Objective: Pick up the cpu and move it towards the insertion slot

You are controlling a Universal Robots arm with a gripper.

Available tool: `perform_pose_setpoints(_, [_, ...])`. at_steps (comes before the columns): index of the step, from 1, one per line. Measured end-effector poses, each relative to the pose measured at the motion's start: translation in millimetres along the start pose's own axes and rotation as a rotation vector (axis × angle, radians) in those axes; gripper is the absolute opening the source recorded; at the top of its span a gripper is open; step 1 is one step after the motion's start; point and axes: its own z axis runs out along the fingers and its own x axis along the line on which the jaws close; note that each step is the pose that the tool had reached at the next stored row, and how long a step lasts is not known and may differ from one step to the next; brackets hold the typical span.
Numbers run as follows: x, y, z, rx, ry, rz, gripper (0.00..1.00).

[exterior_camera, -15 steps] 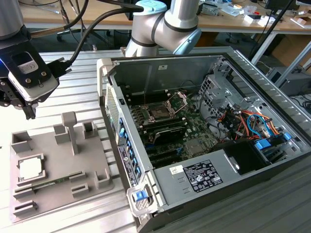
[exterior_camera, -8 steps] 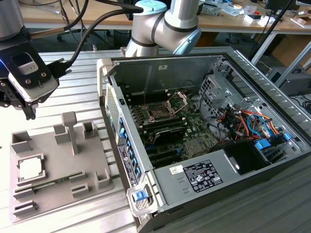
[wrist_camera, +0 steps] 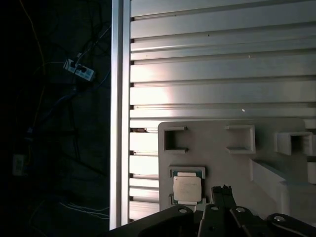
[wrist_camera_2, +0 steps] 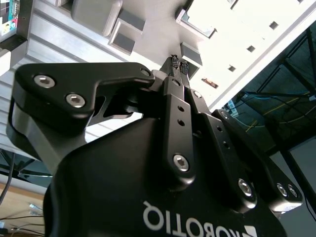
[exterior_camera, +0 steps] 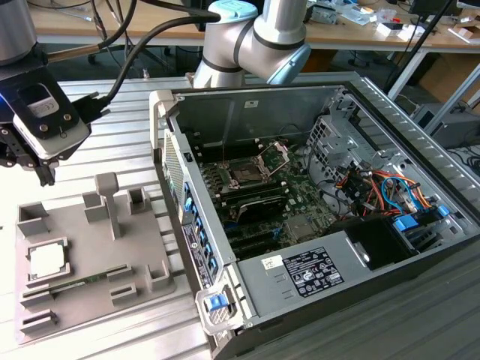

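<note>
The gripper (wrist_camera_2: 178, 63) is closed, its two ribbed tips pressed together with nothing between them, as the second wrist view shows; its black body fills the foreground there and hides whatever lies straight beneath. In the exterior view the gripper (exterior_camera: 46, 176) hangs at the exterior view's left edge, above the far end of the grey tray (exterior_camera: 142, 247). Its dark linkages are partly cut off by the frame and hard to tell apart. The cpu (wrist_camera: 187, 188) lies flat in a square recess of the tray, untouched. In the first wrist view it sits just beside the pinched tips, and the gripper's body covers the recess edge nearest it. A thin green memory stick (exterior_camera: 75, 284) lies in a groove of the tray next to the cpu. The tray rests on a slatted metal table (wrist_camera: 222, 74). The insertion slot (exterior_camera: 247, 171) is well apart, on the green motherboard inside the open computer case (exterior_camera: 300, 274) at the exterior view's right. Its centre is dark and its metal plate is tilted up; finer detail cannot be made out. The arm (exterior_camera: 251, 37) rises behind the case, cut off at the top.
</note>
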Motion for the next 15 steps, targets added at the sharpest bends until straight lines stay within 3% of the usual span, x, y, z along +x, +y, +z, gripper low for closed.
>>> perform_pose_setpoints(15, [1.6,-0.1,3.9,0.0000,0.0000,0.000,0.11])
